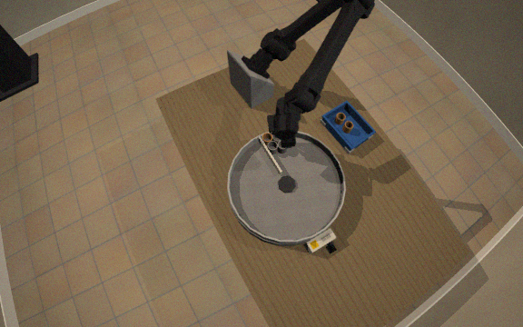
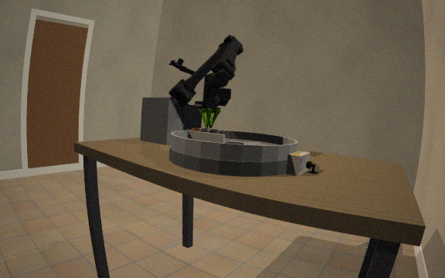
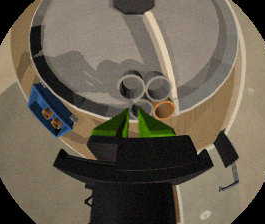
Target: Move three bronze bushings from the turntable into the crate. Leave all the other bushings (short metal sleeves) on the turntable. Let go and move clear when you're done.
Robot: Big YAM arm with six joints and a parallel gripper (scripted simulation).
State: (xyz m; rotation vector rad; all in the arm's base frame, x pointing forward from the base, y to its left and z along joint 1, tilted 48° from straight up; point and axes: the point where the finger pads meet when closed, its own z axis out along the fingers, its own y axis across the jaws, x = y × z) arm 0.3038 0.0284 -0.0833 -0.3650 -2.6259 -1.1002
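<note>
The round grey turntable (image 1: 266,204) (image 2: 232,153) (image 3: 83,37) holds a small group of upright bushings. One bronze bushing (image 1: 268,133) (image 3: 164,118) stands between the pale bar and the rim. Three grey bushings stand beside it: one (image 3: 119,91) inward left, one (image 3: 158,97) inward right, one (image 3: 148,111) by the rim. Two bronze bushings (image 1: 340,121) (image 1: 348,129) (image 3: 47,114) (image 3: 56,123) stand in the blue crate (image 1: 352,142) (image 3: 37,100). My gripper (image 2: 209,126) (image 3: 133,111) points down, its green tips nearly together and empty, just above the rim-side grey bushing.
The pale bar (image 1: 271,154) (image 2: 211,137) (image 3: 159,44) runs from near the dark hub (image 1: 287,184) to the rim. A control box (image 1: 322,241) (image 2: 299,164) sits at the turntable's outer side. A grey block (image 1: 250,84) (image 2: 154,120) stands behind it near the arm's base.
</note>
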